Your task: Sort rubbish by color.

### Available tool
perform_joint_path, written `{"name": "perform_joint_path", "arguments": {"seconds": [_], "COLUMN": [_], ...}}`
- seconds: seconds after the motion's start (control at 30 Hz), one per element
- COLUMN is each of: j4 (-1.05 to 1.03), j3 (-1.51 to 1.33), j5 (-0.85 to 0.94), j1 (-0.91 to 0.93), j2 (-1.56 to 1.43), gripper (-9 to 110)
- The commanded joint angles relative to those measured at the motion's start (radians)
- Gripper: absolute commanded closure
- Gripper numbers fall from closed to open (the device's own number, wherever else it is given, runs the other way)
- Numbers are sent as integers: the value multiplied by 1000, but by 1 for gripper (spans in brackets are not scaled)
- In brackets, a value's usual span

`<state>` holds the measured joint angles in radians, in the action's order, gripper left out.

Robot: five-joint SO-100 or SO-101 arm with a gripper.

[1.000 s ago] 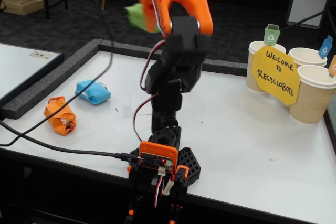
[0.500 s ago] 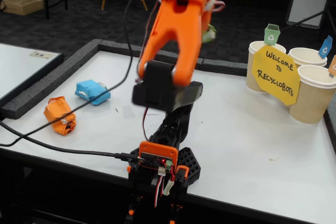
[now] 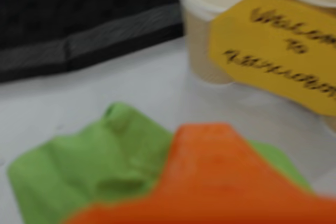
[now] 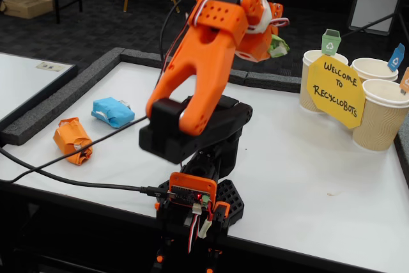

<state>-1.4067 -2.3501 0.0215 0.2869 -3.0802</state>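
My orange gripper [image 4: 272, 43] is raised above the table's far side, left of the cups, and is shut on the green wad [image 4: 278, 46]. In the wrist view the green wad [image 3: 89, 171] fills the lower left, with one orange finger [image 3: 210, 182] lying over it. The light blue wad [image 4: 113, 111] and the orange wad [image 4: 72, 140] lie on the white table [image 4: 307, 177] at the left in the fixed view, far from the gripper.
Three beige ribbed cups [image 4: 382, 114] stand at the table's right, each with a small flag, behind a yellow sign [image 4: 335, 91]. In the wrist view the nearest cup [image 3: 215, 30] and the sign [image 3: 278, 51] are just ahead. A dark foam border [image 4: 77, 87] edges the table.
The arm has swung from left to right and stretched toward the cups, carrying the green wad with it. The blue and orange wads have not moved.
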Motion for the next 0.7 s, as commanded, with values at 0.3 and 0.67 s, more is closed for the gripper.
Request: {"name": "perform_joint_path", "arguments": {"seconds": [0.3,0.67], "j4": [120,132], "j3": [5,25], "j5": [107,109], "j1": [222,210], "j2": [-103,-103], "gripper": [101,101]}}
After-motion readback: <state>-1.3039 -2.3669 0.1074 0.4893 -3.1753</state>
